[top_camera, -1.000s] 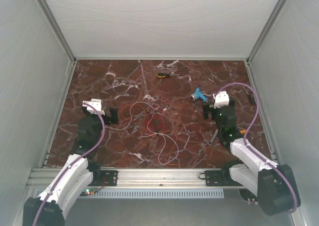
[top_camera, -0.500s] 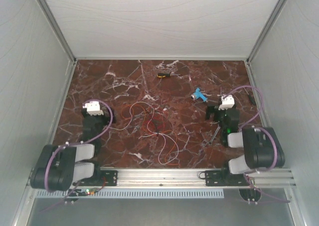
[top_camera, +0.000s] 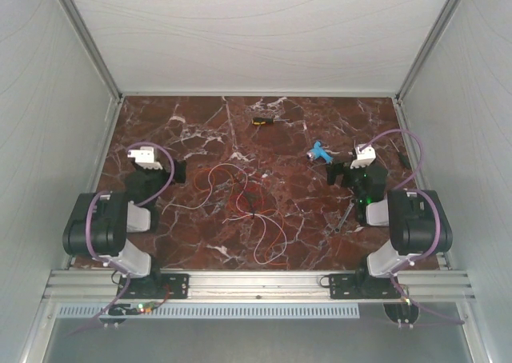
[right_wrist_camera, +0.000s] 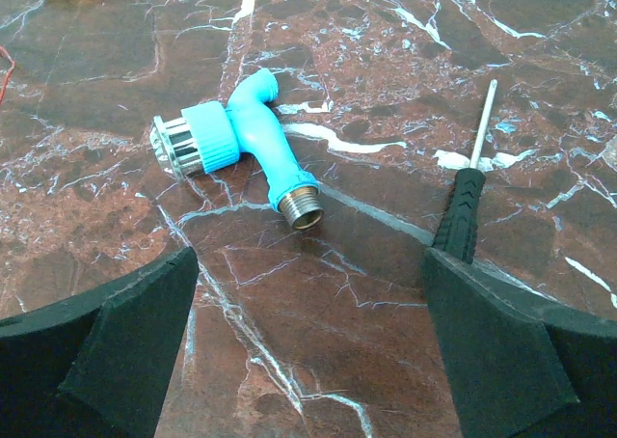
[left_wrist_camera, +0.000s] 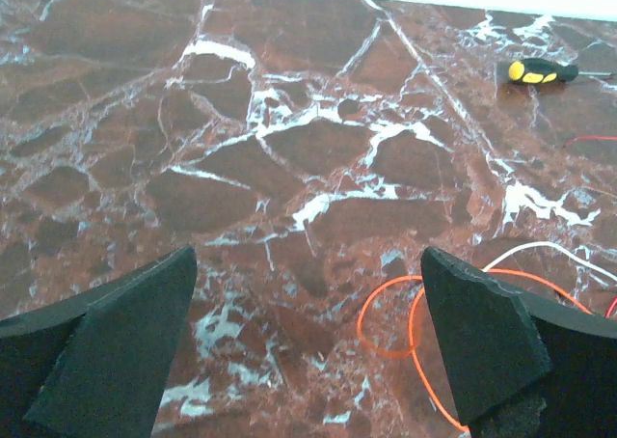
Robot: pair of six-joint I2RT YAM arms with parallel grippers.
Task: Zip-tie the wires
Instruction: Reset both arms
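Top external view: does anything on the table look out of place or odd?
Nothing damaged or spilled. A blue spray nozzle lies on its side right of the wires, foreign to a zip-tying job.

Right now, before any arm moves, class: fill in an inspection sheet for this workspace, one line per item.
Surface: marble tabletop, red-brown with white veins.
Job's things: wires in loose loops mid-table; zip tie not made out.
Clutter: black-and-yellow screwdriver on the far side; blue hose fitting; black-handled screwdriver beside it.
End effectors: left end effector and right end effector open, empty.
Cables: purple cables looped on both arms.
Surroundings: white enclosure walls.
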